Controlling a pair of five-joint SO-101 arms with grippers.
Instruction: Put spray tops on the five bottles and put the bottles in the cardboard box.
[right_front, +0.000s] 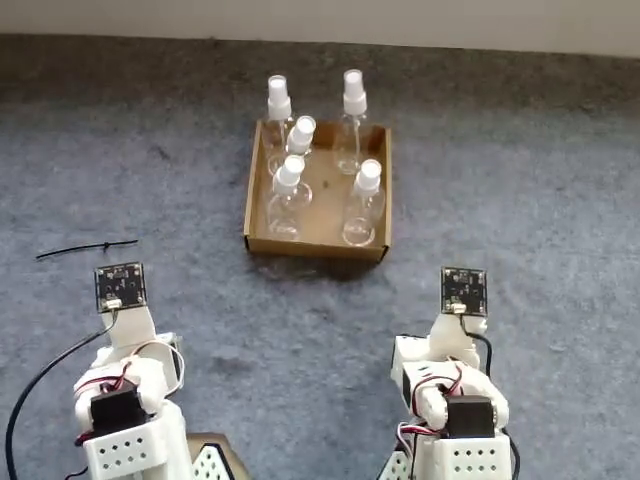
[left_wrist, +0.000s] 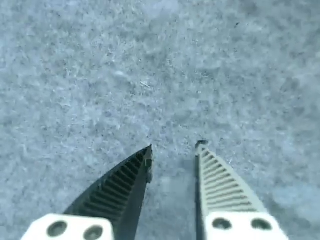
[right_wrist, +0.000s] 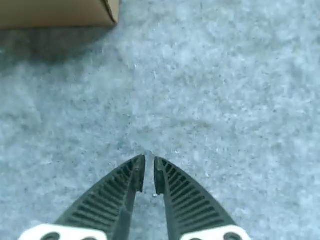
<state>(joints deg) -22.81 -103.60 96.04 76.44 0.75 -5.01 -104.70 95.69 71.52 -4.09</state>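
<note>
**A:** Where do the bottles stand?

**B:** All five clear plastic bottles (right_front: 366, 205) are upright inside the shallow brown cardboard box (right_front: 315, 247). Each wears a white spray top (right_front: 369, 176). In the high view the box sits toward 12 o'clock on the grey felt-covered worktop (right_front: 540, 200). Two bottles are along its far wall, one is just in front of the far-left one, and two are nearer the front wall.

**A:** And the arms?

**B:** Both are well back from the box. The left arm (right_front: 125, 400) is at about 7 o'clock from it and the right arm (right_front: 450, 400) at about 5 o'clock.

**A:** What are the pincers doing?

**B:** The left pincer (left_wrist: 173, 149) is spread, with bare grey felt showing in the gap between one black finger (left_wrist: 120, 192) and one white finger (left_wrist: 222, 187). It holds nothing. The right pincer (right_wrist: 149, 169) is pressed nearly together, a thin slit between its two black tips, and nothing is pinched. It hangs over the felt, with a corner of the box (right_wrist: 60, 12) beyond its tips and apart from them.

**A:** Anything else on the worktop?

**B:** A thin black cable tie (right_front: 85, 250) lies flat at about 9 o'clock from the box, well apart from it.
</note>
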